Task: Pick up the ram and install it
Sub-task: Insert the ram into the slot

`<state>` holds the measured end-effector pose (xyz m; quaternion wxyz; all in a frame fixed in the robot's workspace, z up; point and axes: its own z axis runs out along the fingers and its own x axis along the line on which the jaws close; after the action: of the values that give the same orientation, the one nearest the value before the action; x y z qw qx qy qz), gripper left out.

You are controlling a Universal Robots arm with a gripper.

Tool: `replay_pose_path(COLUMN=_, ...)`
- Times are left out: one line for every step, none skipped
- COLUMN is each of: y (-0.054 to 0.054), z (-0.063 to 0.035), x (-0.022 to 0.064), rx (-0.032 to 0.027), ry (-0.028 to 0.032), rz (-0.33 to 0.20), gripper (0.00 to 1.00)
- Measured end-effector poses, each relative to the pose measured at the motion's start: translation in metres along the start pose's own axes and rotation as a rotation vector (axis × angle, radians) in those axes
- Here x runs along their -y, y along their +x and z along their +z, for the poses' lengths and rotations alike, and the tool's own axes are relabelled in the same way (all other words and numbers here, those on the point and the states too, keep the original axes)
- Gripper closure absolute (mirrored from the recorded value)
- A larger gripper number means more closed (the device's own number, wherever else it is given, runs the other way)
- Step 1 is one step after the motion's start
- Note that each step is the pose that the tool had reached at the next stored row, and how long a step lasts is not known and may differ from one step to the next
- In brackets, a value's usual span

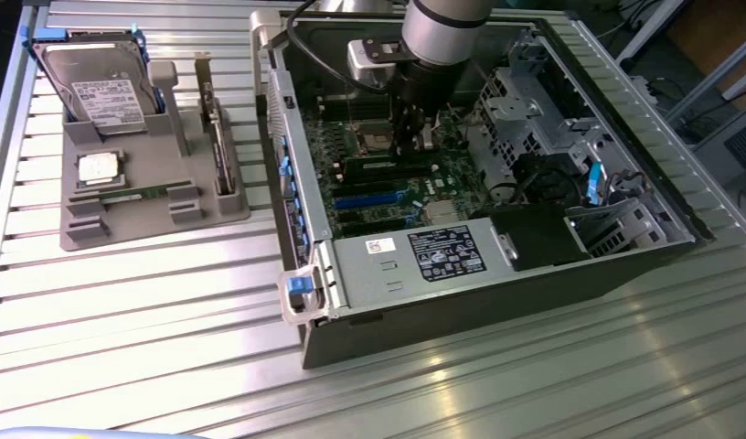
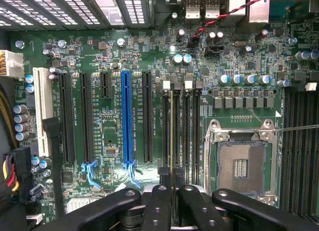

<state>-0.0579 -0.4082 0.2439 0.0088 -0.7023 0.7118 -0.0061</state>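
my claw (image 2: 172,183) is pinched narrow on the ram (image 2: 172,136), held edge-on just over the memory slots (image 2: 182,126) straight ahead of it: seating step, needing square alignment and an even press.

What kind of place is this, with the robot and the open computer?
Probably a robot lab or test workshop. An open computer case lies on a ribbed metal table, a grey holder keeps spare parts like a hard drive, and the gripper holds a ram stick edge-on over the motherboard.
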Motion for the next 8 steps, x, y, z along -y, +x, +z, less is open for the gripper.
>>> replay_pose_path(y=0.0005, z=0.0012, x=0.0, rx=-0.0002, ry=-0.0001, rz=0.0, gripper=0.88)
replay_pose_path(y=0.0009, z=0.0024, x=0.0, rx=-0.0001, ry=0.0, rz=0.0, gripper=0.88)
replay_pose_path(y=0.0009, z=0.003, x=0.0, rx=0.0001, ry=0.0001, rz=0.0, gripper=0.88)
replay_pose_path(y=0.0009, z=0.0034, x=0.0, rx=0.0, ry=0.0, rz=0.0, gripper=0.88)
replay_pose_path(y=0.0009, z=0.0043, x=0.0, rx=0.0, ry=0.0, rz=0.0, gripper=0.88)
replay_pose_path(y=0.0009, z=0.0051, x=0.0, rx=-0.0001, ry=0.0, rz=0.0, gripper=0.88)
replay_pose_path(y=0.001, z=0.0056, x=-0.0001, rx=-0.0002, ry=-0.0001, rz=0.0, gripper=0.88)
replay_pose_path(y=0.0009, z=0.0062, x=0.0, rx=-0.0002, ry=-0.0001, rz=0.0, gripper=0.88)
